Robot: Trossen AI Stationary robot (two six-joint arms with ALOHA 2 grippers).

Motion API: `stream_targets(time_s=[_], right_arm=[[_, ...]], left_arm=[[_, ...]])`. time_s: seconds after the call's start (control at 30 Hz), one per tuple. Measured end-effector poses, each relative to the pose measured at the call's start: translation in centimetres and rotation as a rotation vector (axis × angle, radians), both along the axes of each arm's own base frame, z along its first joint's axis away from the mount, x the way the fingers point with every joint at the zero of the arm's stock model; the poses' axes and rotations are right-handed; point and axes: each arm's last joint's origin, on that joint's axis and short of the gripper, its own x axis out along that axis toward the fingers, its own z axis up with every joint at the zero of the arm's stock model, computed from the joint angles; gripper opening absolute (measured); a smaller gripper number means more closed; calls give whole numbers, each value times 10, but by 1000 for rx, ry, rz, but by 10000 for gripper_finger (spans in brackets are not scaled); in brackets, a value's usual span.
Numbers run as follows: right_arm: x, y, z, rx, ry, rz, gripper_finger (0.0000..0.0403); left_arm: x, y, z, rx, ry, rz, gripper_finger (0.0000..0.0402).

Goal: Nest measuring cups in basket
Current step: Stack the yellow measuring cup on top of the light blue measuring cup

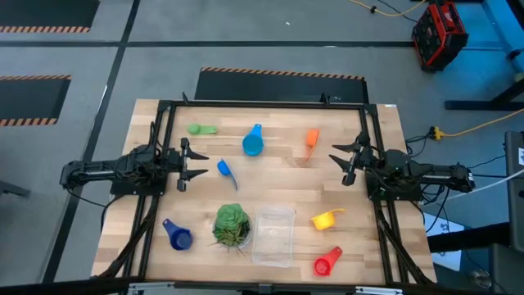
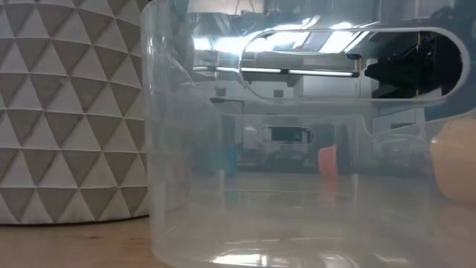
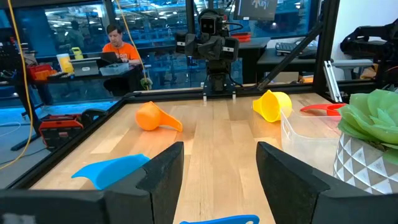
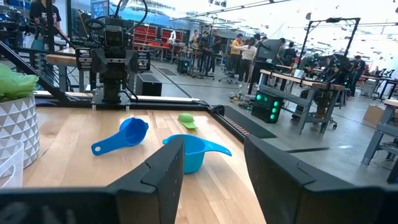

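Observation:
Seven measuring cups lie apart on the wooden table: green (image 1: 202, 129), light blue (image 1: 253, 143) and orange (image 1: 312, 139) at the far side, blue (image 1: 225, 170) in the middle, and dark blue (image 1: 177, 235), yellow (image 1: 325, 219) and red (image 1: 327, 261) near the front. The clear basket (image 1: 274, 235) stands at the front centre with nothing in it. My left gripper (image 1: 195, 161) hovers open at the table's left edge, pointing level toward the right. My right gripper (image 1: 344, 161) hovers open at the right edge, facing it. Neither has anything between its fingers.
A green leafy ball in a white triangle-patterned pot (image 1: 232, 225) stands right beside the basket's left wall. A black frame (image 1: 262, 105) runs round the table's edges. People sit and stand at benches beyond the table (image 3: 115, 46).

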Motion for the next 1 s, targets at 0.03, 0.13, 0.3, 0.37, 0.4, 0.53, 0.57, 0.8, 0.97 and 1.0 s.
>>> stream_targets(time_s=[0.03,0.13,0.3,0.37,0.4,0.53,0.57,0.8,0.97,1.0], right_arm=[[0,0,0,0,0,0,173],[0,0,0,0,0,0,173],[0,0,0,1,0,-9,173],[0,0,0,1,-1,-9,173],[0,0,0,2,-4,-9,173],[-1,0,5,16,-61,-7,173],[-1,0,8,30,-92,-5,173],[-9,2,37,176,-173,104,173],[-20,4,65,256,-182,165,173],[-22,5,70,260,-181,182,173]], left_arm=[[0,0,0,0,-1,-1,195],[0,0,0,0,0,0,195],[0,0,0,0,0,0,195],[0,0,0,0,0,0,195],[0,0,0,0,0,0,195],[0,0,0,0,0,0,195],[0,0,0,0,0,0,195],[0,0,0,0,0,0,195],[0,0,0,0,0,0,195],[0,0,0,0,-1,0,195]])
